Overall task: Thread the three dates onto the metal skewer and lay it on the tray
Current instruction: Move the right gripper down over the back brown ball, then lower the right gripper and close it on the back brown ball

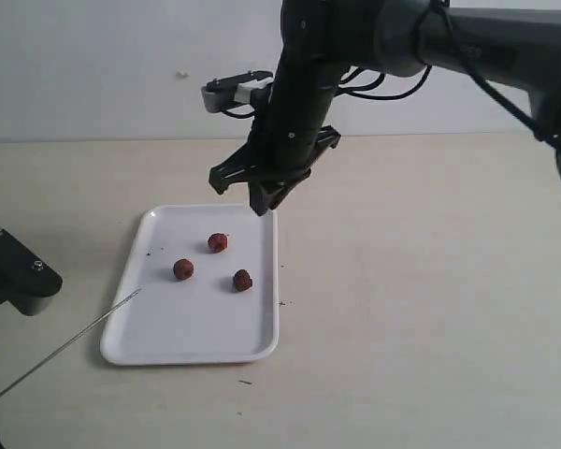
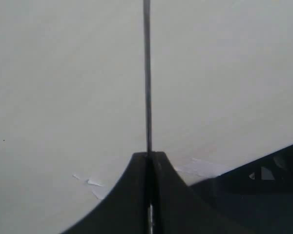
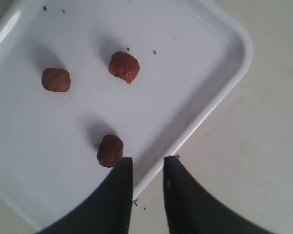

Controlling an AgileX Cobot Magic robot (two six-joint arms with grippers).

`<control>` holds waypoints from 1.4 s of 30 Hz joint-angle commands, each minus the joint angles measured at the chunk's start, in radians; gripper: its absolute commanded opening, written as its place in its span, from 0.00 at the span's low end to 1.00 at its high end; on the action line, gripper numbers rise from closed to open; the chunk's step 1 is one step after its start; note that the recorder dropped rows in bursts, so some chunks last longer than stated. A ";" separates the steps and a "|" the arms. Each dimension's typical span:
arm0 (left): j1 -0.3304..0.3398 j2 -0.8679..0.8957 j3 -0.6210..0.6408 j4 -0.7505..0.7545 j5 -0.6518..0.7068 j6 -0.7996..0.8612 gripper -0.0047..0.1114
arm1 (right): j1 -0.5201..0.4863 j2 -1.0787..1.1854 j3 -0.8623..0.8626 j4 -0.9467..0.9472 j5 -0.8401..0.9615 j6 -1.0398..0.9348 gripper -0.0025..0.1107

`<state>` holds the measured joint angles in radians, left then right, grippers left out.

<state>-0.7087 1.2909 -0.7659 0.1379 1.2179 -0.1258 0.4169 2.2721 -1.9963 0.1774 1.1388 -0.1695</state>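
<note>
The pale beige tabletop (image 1: 430,281) fills the scene. Over it the bulky black right arm (image 1: 304,94) stretches in from the right side and hangs above the far right corner of the flat white rectangular tray (image 1: 196,341) with its low raised rim. The right gripper (image 3: 147,161) at its end points down at that rim, its two dark fingers (image 3: 121,195) a narrow gap apart and holding nothing. At the lower left of the exterior view, the black left gripper (image 2: 149,155) is clamped tight on the thin, straight, silvery metal skewer (image 1: 70,341). The rod's long axis runs diagonally up toward the tray, and its free tip comes about to the tray's left rim, aimed roughly at the fruit. The three small, wrinkled, reddish-brown dates (image 1: 183,269) lie loose on the tray's far half, apart from one another, none threaded. The coming move likely turns on one relation: the far date (image 3: 110,150) lies just beside the right gripper's fingertips, inward from the rim and below them. That makes the right arm much the nearer, probably needing only a short shift inward and a descent. The other two dates sit farther in, toward the skewer tip but apart from it. Nothing stands between gripper and fruit, though the rim close under the fingers could catch one. A few dark specks (image 3: 44,8) dot the tray.
</note>
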 commanded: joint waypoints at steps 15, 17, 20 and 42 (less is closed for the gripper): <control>0.000 -0.010 0.003 -0.003 0.003 -0.034 0.04 | 0.100 0.219 -0.324 -0.077 0.045 0.240 0.41; 0.000 -0.010 0.003 -0.003 0.003 -0.034 0.04 | 0.100 0.234 -0.326 -0.082 0.010 0.266 0.41; 0.000 -0.010 0.006 -0.003 0.003 -0.034 0.04 | 0.100 0.255 -0.326 -0.082 -0.021 0.276 0.41; 0.000 -0.010 0.006 -0.003 0.003 -0.053 0.04 | 0.100 0.302 -0.326 -0.127 -0.086 0.442 0.41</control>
<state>-0.7087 1.2909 -0.7659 0.1379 1.2200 -0.1640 0.5169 2.5577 -2.3156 0.0324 1.0483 0.2621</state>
